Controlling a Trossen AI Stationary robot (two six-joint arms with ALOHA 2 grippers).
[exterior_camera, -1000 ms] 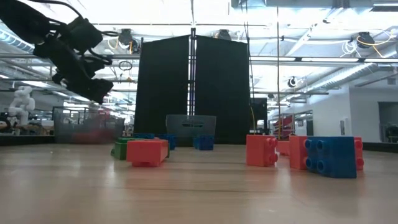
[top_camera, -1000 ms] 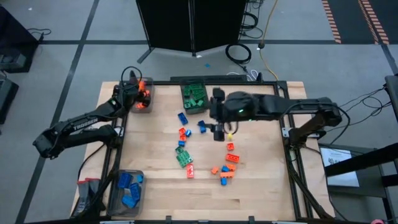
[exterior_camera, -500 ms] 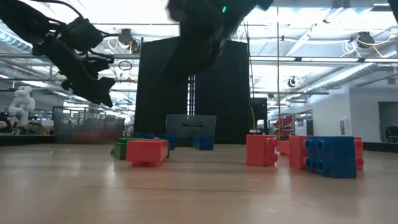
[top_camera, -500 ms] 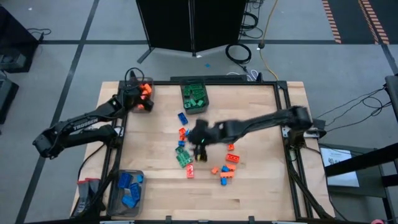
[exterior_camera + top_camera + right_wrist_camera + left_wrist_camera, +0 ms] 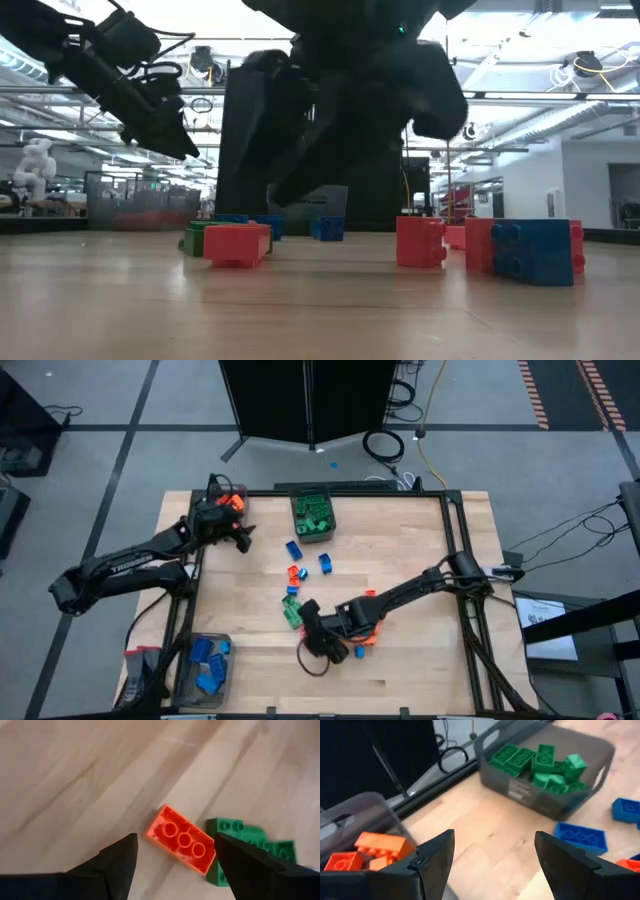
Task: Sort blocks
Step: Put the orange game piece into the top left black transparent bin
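Tabletop is still carrying approx. a dozen loose blocks, lying in a strip near of the green bin. That bin is holding greens; orange bin to its left & blue bin at the near-left corner are part-filled. So sorting is looking over halfway.

Right pincer is hanging open, empty, over an orange block, well near of the green bin. Left pincer is sitting open, empty, by the orange bin.

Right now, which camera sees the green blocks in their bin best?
The left wrist view: the green blocks fill their bin, close and clear. The high view shows them tiny. The low and right wrist views don't show them inside.
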